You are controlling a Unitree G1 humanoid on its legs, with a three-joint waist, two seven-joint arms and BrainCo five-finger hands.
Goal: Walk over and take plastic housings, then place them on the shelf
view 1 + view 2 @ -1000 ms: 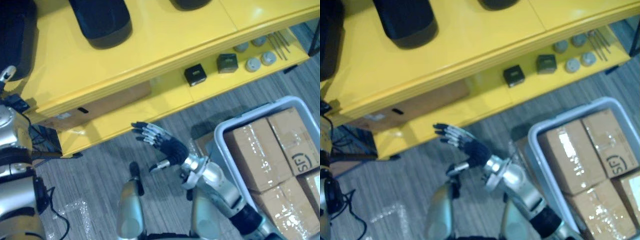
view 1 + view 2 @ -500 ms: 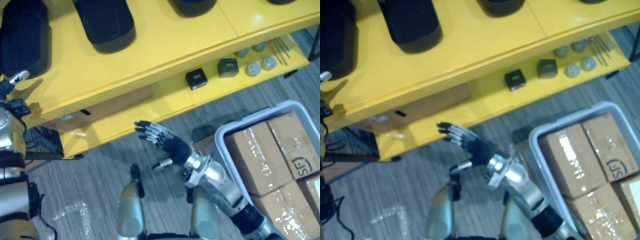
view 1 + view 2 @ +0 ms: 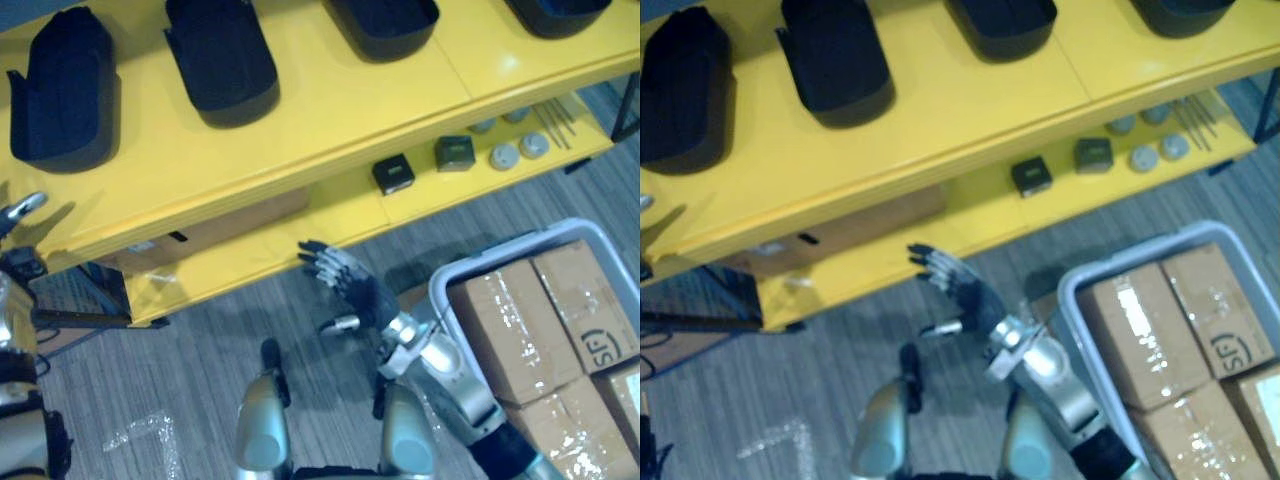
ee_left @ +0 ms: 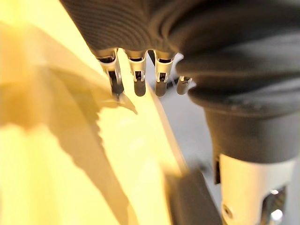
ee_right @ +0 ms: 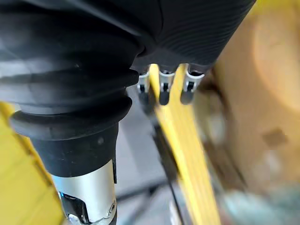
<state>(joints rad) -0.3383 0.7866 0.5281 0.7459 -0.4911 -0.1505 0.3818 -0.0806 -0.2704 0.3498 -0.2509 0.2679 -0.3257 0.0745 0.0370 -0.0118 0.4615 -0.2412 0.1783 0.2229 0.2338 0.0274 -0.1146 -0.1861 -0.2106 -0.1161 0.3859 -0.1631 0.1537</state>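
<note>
Several black plastic housings lie hollow side up on the yellow shelf's top board (image 3: pixel 300 110): one at the far left (image 3: pixel 60 95), one beside it (image 3: pixel 222 60), one further right (image 3: pixel 385 20). My right hand (image 3: pixel 355 290) hovers over the floor in front of the lower shelf, open, fingers spread, holding nothing. My left hand (image 3: pixel 22 206) shows at the far left by the shelf's corner; its fingers (image 4: pixel 136 79) reach straight over the yellow surface and hold nothing.
The lower yellow shelf (image 3: pixel 330 205) carries two small dark boxes (image 3: pixel 392 173), round grey discs (image 3: pixel 505 155) and thin rods (image 3: pixel 555 90). A cardboard box (image 3: pixel 220 215) sits under the top board. A grey bin (image 3: pixel 470 265) of taped cartons (image 3: pixel 510 320) stands on the floor at right.
The camera has tilted, so more of the shelf top and its housings shows. My right hand has drifted to the right, still open and empty.
</note>
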